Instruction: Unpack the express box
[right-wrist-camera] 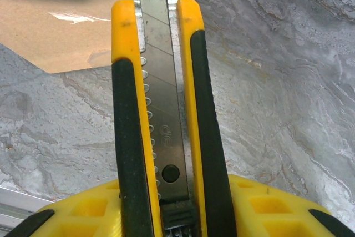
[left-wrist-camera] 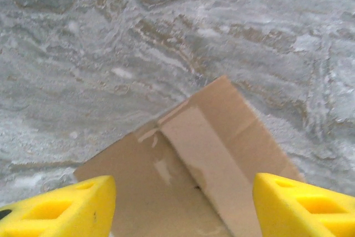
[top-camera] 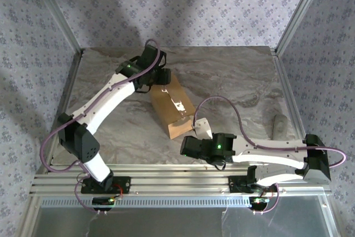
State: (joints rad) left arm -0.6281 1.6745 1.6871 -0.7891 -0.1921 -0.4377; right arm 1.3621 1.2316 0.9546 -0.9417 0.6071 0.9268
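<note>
Right gripper (right-wrist-camera: pixel 175 209): is clamping a yellow-and-black utility knife (right-wrist-camera: pixel 166 109) lengthwise.
Express box (top-camera: pixel 172 106): is lying mid-table (top-camera: pixel 238 81), between both grippers.
Left gripper (left-wrist-camera: pixel 180 209): is hovering, fingers spread wide, over the box's far end.

Wide-spread left pincer (left-wrist-camera: pixel 183 198), seemingly clamped right pincer (right-wrist-camera: pixel 175 215).

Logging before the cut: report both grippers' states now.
Left gripper: open, holding nothing.
Right gripper: shut on the utility knife.
</note>
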